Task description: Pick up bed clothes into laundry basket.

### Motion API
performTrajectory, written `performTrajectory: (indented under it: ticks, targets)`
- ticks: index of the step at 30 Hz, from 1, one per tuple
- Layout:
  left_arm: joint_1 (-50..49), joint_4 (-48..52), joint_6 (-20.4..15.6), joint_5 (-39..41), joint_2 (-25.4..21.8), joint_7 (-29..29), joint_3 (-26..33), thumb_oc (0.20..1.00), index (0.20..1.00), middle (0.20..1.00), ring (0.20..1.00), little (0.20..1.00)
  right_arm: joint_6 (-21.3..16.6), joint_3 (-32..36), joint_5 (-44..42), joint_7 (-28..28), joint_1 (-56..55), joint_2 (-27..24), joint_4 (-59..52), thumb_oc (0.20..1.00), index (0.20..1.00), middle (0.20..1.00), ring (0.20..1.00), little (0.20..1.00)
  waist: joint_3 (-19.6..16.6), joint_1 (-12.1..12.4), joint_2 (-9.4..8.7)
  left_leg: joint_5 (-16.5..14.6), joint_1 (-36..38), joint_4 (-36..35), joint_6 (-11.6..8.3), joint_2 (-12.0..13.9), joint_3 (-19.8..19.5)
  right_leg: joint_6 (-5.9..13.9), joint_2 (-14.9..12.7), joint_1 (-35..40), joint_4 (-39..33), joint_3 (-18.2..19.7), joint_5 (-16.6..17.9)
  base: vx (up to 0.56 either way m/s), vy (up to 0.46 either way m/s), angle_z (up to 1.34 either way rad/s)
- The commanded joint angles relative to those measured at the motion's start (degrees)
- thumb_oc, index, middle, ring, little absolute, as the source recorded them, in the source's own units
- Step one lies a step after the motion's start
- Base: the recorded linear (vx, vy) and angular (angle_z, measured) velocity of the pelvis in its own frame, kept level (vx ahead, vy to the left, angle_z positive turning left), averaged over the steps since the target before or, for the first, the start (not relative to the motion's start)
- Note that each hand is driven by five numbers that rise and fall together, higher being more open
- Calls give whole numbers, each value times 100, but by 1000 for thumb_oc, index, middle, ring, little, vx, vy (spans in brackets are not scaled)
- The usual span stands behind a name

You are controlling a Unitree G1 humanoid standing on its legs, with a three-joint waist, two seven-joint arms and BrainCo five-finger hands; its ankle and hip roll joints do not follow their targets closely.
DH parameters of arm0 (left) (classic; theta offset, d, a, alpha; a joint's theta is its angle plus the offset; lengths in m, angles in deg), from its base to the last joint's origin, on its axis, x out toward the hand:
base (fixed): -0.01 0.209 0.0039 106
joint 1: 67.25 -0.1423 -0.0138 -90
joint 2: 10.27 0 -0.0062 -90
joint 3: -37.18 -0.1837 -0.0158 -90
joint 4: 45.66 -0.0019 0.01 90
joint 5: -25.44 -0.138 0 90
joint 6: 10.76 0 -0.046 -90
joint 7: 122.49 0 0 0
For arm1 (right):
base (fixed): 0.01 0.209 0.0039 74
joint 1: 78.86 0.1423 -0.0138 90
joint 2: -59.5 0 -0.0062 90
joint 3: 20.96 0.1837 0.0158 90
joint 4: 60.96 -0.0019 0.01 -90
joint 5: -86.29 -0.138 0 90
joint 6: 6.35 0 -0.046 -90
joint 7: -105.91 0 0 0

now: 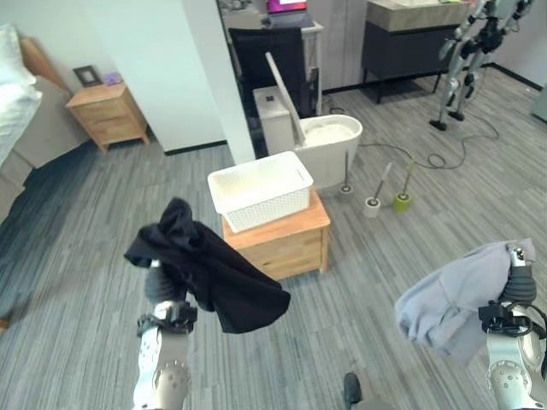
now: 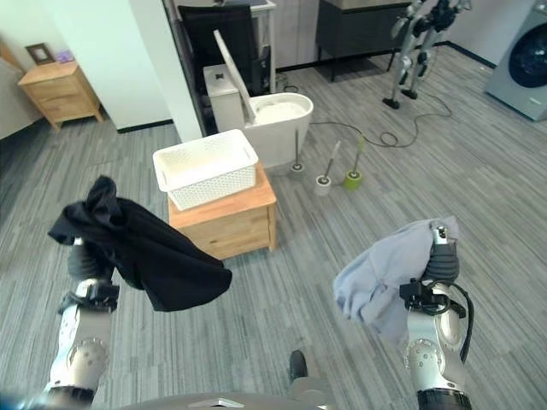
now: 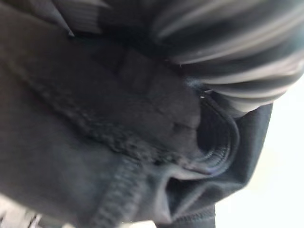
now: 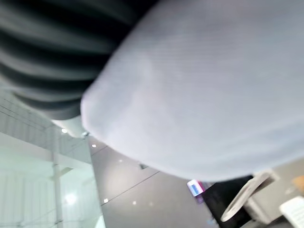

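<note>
Laundry basket (image 1: 261, 190): white, perforated walls, set on top of a small wooden cabinet (image 1: 286, 243), in the middle of the grey plank floor (image 1: 77, 222), well ahead of both arms.
Behind the cabinet: white toilet (image 1: 320, 137) with lid raised, close to the basket's far side; brushes in holders (image 1: 373, 203) on the floor just beside it, one in a green holder (image 1: 402, 202).
Far left: wooden nightstand (image 1: 108, 113) against the wall, with a small picture frame (image 1: 87, 75) on top; edge of a bed (image 1: 17, 111) at the frame border.
Far right: second humanoid robot (image 1: 470, 47) standing near a dark cabinet (image 1: 410, 43); washing machine (image 2: 523, 60) in the right eye view.
Between arms and basket: open floor, cabinet front facing the robot.
Black garment (image 1: 205, 269): raised in the air, draped over the left hand (image 1: 161, 282), hanging down toward the right, near the cabinet's front left corner but apart from it.
Left hand state: fingers buried in the black cloth, cannot tell how far closed.
Grey garment (image 1: 453, 295): bunched and held up on the right hand (image 1: 517, 286), well apart from the basket.
Right hand state: wrist cover visible, fingers under the grey cloth, closed on it, cannot tell how far.
</note>
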Motion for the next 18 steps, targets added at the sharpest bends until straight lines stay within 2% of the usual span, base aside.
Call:
performTrajectory:
  ticks: [1, 4, 7, 9, 10, 11, 12, 13, 14, 15, 16, 17, 18]
  targets:
    - [444, 299, -405, -191, -631, -12, 232, 200, 200, 200, 200, 200, -444, 72, 264, 70, 557, -25, -147, 200, 200, 200, 200, 200, 69, 46, -202, 170, -651, 263, 18, 193, 41, 385, -597, 357, 300, -110, -1058, -2, 130, 19]
    - [345, 269, -482, -267, -563, 112, 405, 200, 200, 200, 200, 200, -278, -126, 282, 201, 525, 55, -141, 200, 200, 200, 200, 200, 124, 164, -239, 90, -685, 268, 129, 62, -23, 457, -727, 292, 435, -102, -1039, 19, 135, 19]
    - [314, 211, -528, -262, -505, 179, 486, 200, 200, 200, 200, 200, -196, -334, 232, 298, 535, 169, -114, 200, 200, 200, 200, 200, 196, 229, -232, -52, -733, 441, 243, -42, -75, 500, -840, 117, 932, 2, -1096, 27, 191, 3]
    - [292, 248, -501, -225, -394, 143, 505, 200, 200, 200, 200, 200, -19, -540, 276, 472, 315, 267, -174, 200, 200, 200, 200, 200, 369, 173, -141, -136, -617, 521, 419, -131, -200, 537, -829, -355, 2216, 199, -817, 20, 192, 1]
    - [293, 247, -502, -225, -393, 142, 507, 200, 200, 200, 200, 200, -17, -541, 278, 470, 314, 267, -177, 200, 200, 200, 200, 200, 359, 187, -154, -138, -631, 525, 422, -144, -182, 541, -839, -406, 2276, 228, -843, -2, 138, -2]
    - [309, 227, -512, -278, -402, 176, 514, 200, 200, 200, 200, 200, 12, -613, 320, 508, 243, 292, -175, 200, 200, 200, 200, 200, 462, 150, -106, -166, -547, 536, 474, -157, -184, 543, -835, -638, 2771, 283, -616, 20, 125, 4]
    - [324, 221, -508, -315, -404, 200, 505, 200, 200, 200, 200, 200, 41, -647, 339, 521, 173, 328, -158, 200, 200, 200, 200, 200, 530, 118, -54, -187, -469, 531, 492, -143, -209, 538, -795, -773, 3141, 317, -559, 71, 161, 1]
    - [390, 174, -513, -376, -429, 208, 432, 200, 200, 200, 200, 200, 63, -731, 349, 537, 128, 353, -99, 200, 200, 200, 200, 200, 587, 54, -1, -220, -386, 537, 496, -116, -286, 525, -638, -955, 3328, 389, -570, 122, 103, 2]
    - [438, 173, -541, -374, -440, 189, 414, 200, 200, 200, 200, 200, 71, -724, 345, 549, 96, 338, -117, 200, 200, 200, 200, 200, 613, 1, 34, -235, -288, 485, 478, -97, -360, 509, -496, -1161, 3413, 449, -685, 187, 70, 6]
    - [495, 174, -555, -353, -441, 145, 370, 200, 200, 200, 200, 200, 62, -704, 295, 561, 57, 336, -136, 200, 200, 200, 200, 200, 590, -72, 45, -255, -195, 426, 440, -95, -396, 481, -337, -1340, 3153, 475, -837, 351, 3, 16]
    - [623, 161, -577, -216, -457, 24, 239, 200, 200, 200, 200, 200, 32, -592, 181, 580, -64, 239, -131, 200, 200, 200, 200, 200, 555, -248, 45, -347, -19, 337, 364, -121, -577, 433, -52, -1485, 2491, 560, -1029, 426, -46, 25]
    - [689, 122, -591, -65, -418, -35, 144, 200, 200, 200, 200, 200, 8, -553, 125, 585, -125, 227, -141, 200, 200, 200, 200, 200, 551, -352, 25, -410, 116, 284, 337, -135, -679, 421, 41, -1464, 2026, 607, -974, 609, -132, 27]
    - [958, 45, -624, 154, -394, -100, -128, 200, 200, 200, 200, 200, -21, -552, 49, 590, -177, 230, -100, 200, 200, 200, 200, 200, 515, -583, -24, -523, 386, 165, 275, -196, -948, 470, 248, -1582, 1036, 820, -732, 538, -149, 76]
